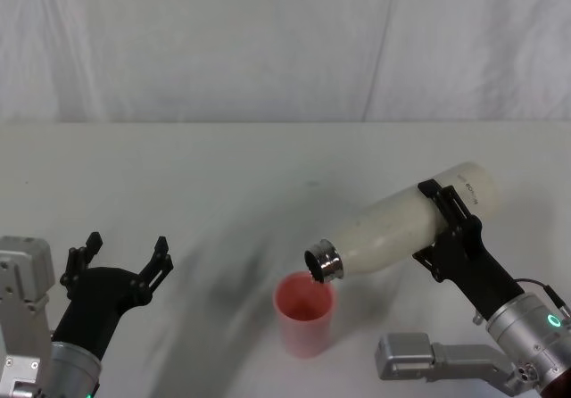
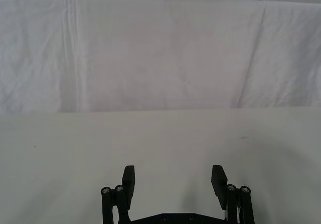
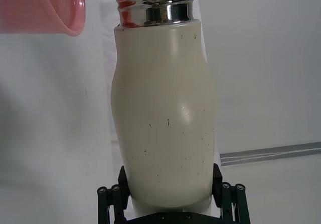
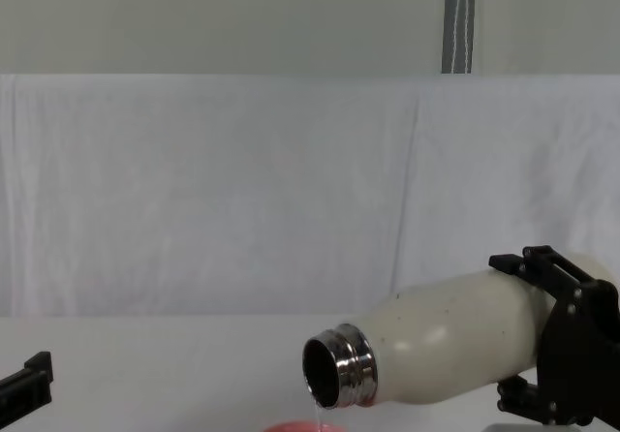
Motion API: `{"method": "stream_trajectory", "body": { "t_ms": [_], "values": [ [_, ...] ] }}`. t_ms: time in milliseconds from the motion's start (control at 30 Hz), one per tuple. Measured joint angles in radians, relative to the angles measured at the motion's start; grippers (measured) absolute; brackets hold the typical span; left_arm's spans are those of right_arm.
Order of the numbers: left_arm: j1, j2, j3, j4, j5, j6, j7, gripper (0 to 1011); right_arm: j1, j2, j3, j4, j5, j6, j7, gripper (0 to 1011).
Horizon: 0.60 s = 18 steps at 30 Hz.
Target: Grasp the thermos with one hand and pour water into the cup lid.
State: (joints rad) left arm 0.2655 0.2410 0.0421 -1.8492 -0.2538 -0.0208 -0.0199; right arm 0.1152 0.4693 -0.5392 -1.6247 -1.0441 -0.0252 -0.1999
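The right gripper (image 1: 451, 224) is clamped around the lower body of the thermos (image 1: 406, 227), holding it tipped almost level above the worktop (image 1: 223, 175), steel neck pointing down toward the cup lid (image 1: 304, 313), which stands upright directly beneath the mouth. In the chest view a thin thread of water falls from the neck, so pouring looks to be under way. The thermos is rigid, with a smooth matte shell that could slip; with water inside it is probably heavy, so a firm hold low on the body suits it. The pink cup lid looks light and easy to knock over. The left gripper (image 1: 120, 260) rests spread open, empty, at the near left.
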Motion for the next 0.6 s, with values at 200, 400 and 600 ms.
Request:
{"method": "stream_trajectory", "body": {
  "t_ms": [200, 400, 600],
  "values": [
    [0.000, 0.000, 0.000, 0.000, 0.000, 0.000, 0.000, 1001, 0.000, 0.000, 0.000, 0.001, -0.001, 0.000, -0.002, 953],
    [0.000, 0.000, 0.000, 0.000, 0.000, 0.000, 0.000, 1001, -0.001, 0.000, -0.001, 0.001, -0.003, 0.001, -0.006, 953],
    [0.000, 0.000, 0.000, 0.000, 0.000, 0.000, 0.000, 1001, -0.002, 0.001, -0.001, 0.002, -0.003, 0.002, -0.006, 953]
  ]
}}
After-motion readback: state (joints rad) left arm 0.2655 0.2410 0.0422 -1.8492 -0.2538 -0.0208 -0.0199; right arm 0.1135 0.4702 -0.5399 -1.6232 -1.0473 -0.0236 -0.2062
